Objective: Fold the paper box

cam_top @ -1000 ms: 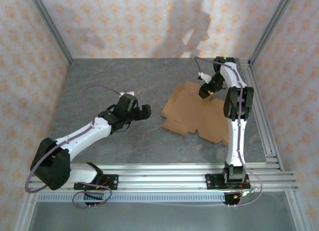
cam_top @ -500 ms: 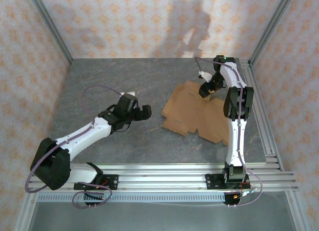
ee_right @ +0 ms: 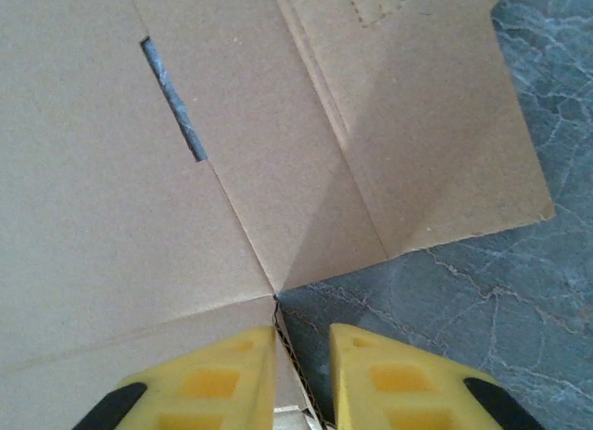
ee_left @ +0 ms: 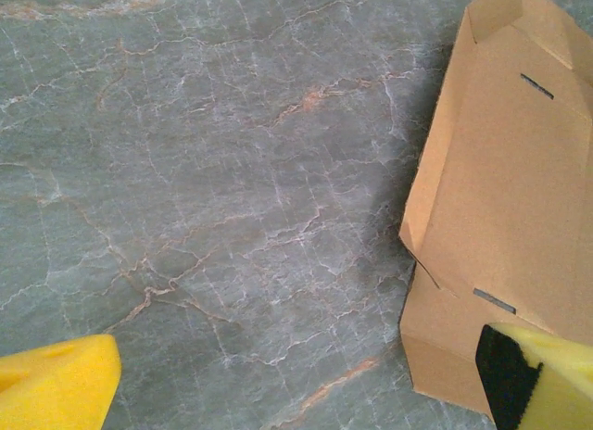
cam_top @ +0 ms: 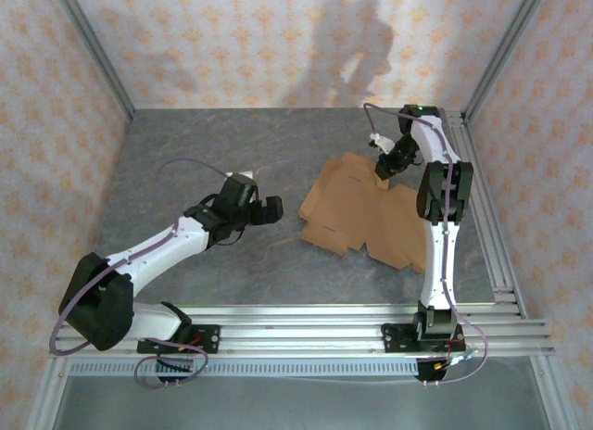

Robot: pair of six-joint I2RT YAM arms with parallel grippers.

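Observation:
The paper box [cam_top: 357, 212] lies as a flat brown cardboard sheet with flaps on the right half of the grey table. My right gripper [cam_top: 382, 169] is down at its far edge. In the right wrist view the cardboard [ee_right: 139, 217] fills the upper frame, and a raised flap edge runs between the yellow fingers [ee_right: 213, 374]. That right gripper [ee_right: 304, 342] is narrowed onto the edge. My left gripper [cam_top: 264, 208] hovers left of the box with its jaws wide open. From the left wrist the gripper [ee_left: 296, 379] holds nothing, and the box's near corner [ee_left: 500, 189] is at the right.
The grey marbled table [cam_top: 213, 152] is walled by patterned panels. A metal frame post [cam_top: 482, 198] runs along the right edge beside the right arm. The aluminium rail [cam_top: 296, 323] with both arm bases spans the near side.
The right gripper's jaws have narrowed sharply around the box's far flap edge, and the gripper has stayed in place. The left arm has stayed put.

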